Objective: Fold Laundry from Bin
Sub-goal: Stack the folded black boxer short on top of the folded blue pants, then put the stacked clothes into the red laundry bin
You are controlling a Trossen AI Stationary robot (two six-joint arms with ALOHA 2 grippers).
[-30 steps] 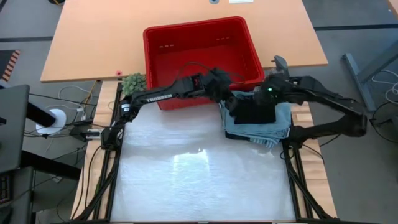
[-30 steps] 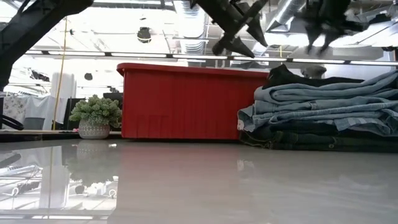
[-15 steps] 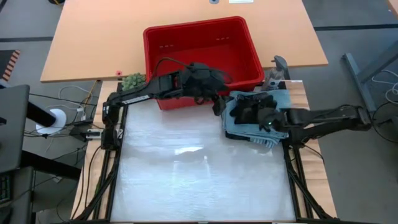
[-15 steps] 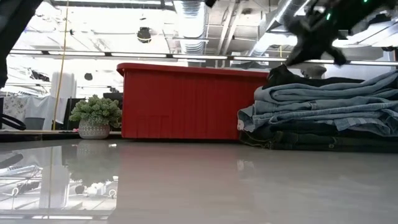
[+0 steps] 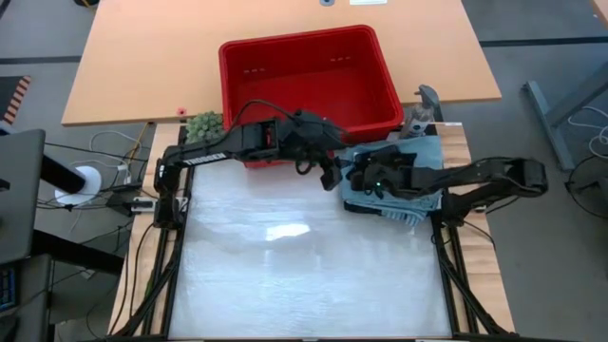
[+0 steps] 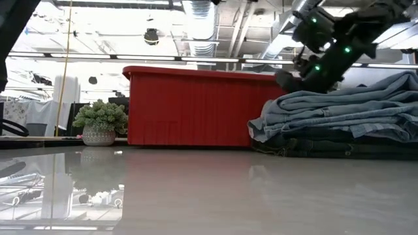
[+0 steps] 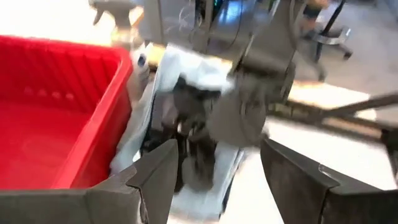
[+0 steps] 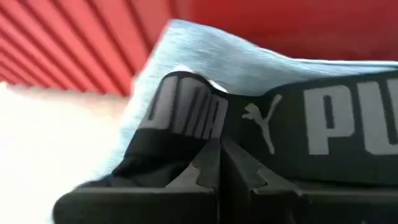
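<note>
Laundry (image 5: 399,190) stacked flat beside bin (image 5: 309,81), right claw (image 5: 366,178) clenched on black waistband (image 8: 298,134), left claw (image 5: 328,169) released.

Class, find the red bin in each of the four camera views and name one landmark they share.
High view: red bin, top centre.
Low view: centre-left.
Left wrist view: left side.
Right wrist view: ribbed red wall behind.
Shared landmark: the folded laundry stack beside it.
</note>
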